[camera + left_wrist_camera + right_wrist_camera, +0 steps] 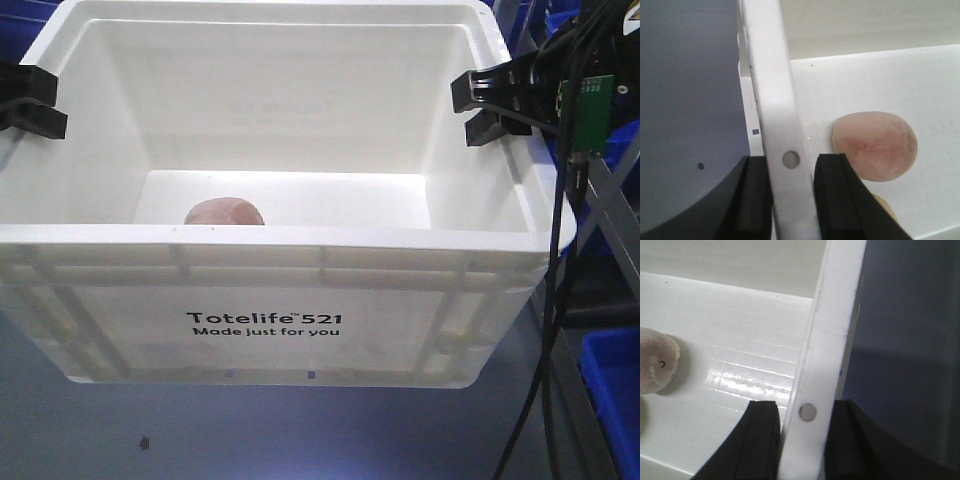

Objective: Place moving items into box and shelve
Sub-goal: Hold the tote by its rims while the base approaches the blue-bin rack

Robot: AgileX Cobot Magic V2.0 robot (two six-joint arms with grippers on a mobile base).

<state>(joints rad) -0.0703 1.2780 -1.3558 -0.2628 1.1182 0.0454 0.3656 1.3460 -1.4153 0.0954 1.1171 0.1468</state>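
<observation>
At left, the left pincer (48,103) is clamped on the rim of the crate (260,330). The pink lump (225,213) lies inside on its floor. At right, the right pincer (472,110) clamps the opposite rim, likely for a level 2-arm lift.

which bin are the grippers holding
The white crate printed Totelife 521: the left gripper and right gripper each clamp a side rim. The blue bins beside it are untouched.

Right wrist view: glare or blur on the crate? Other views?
Right wrist view: streaky glare on the floor of the large white plastic crate, near rim soft. Front view: far rim blown out. Left wrist view: small brownish-pink rounded lump fairly sharp, no glare.
</observation>
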